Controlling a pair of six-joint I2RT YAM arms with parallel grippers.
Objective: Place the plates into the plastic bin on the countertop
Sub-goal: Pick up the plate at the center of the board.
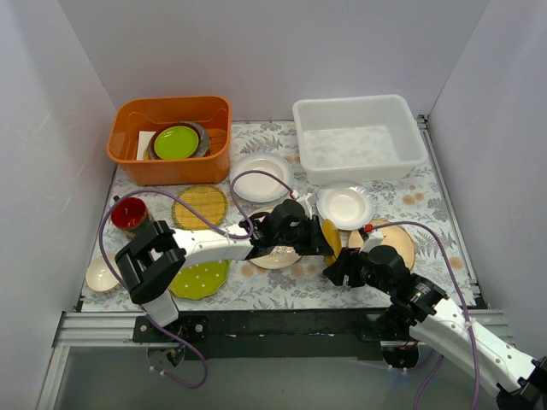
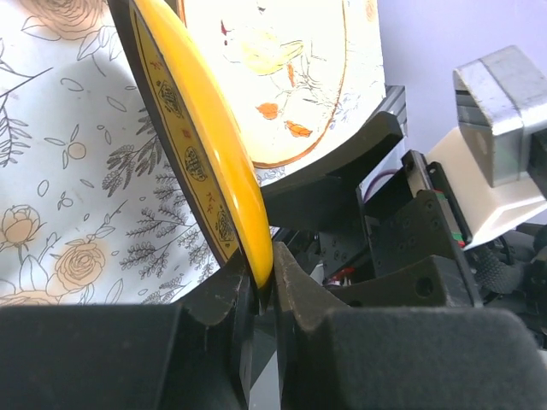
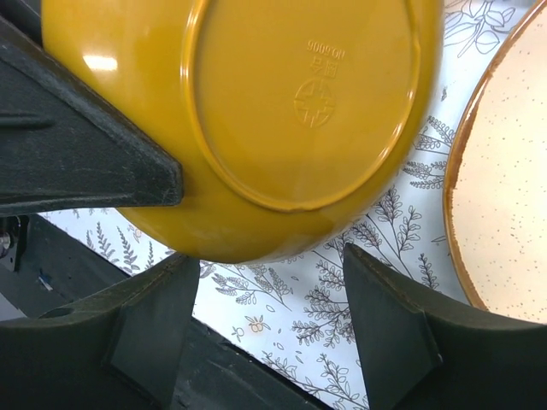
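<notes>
Left gripper (image 2: 265, 275) is clamping the mustard plate (image 2: 201, 154) by its rim, holding it on edge, well short of the plastic bin (image 1: 367, 171), on its near side. You are handling stiff, glossy, probably slippery ware; the rim hold is suiting it. Right gripper (image 3: 272, 299) is gaping wide alongside.

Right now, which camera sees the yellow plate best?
The right wrist view: the yellow plate fills it, showing its underside and stamp. The left wrist view shows mostly its rim, pinched by the left gripper. The top view shows a small sliver.
</notes>
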